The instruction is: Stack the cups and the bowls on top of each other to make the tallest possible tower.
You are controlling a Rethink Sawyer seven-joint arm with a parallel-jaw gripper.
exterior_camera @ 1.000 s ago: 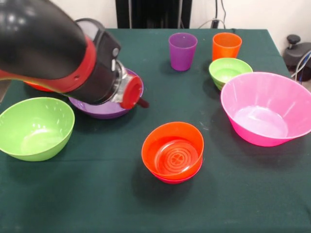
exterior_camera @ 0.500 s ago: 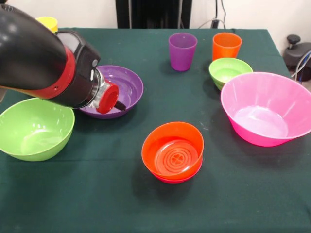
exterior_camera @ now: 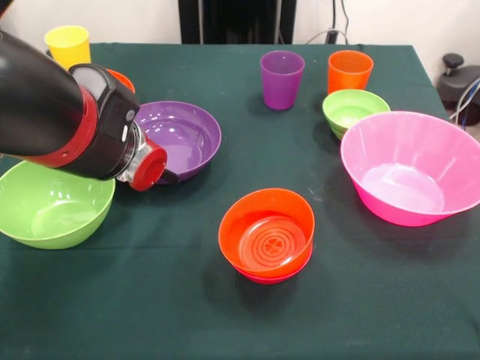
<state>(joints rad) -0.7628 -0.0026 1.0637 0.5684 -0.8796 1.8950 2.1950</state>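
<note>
You have a table covered in dark green cloth, matt and softly woven, with faint creases. Every bowl on it is glossy moulded plastic: the huge pink bowl near the right edge is slightly translucent, while the lime green bowl at the left edge and the purple bowl are opaque and shiny. The small orange bowl shows raised concentric rings inside. The purple cup is smooth translucent plastic. The arm has glossy black and red casing with a bare metal collar.
</note>
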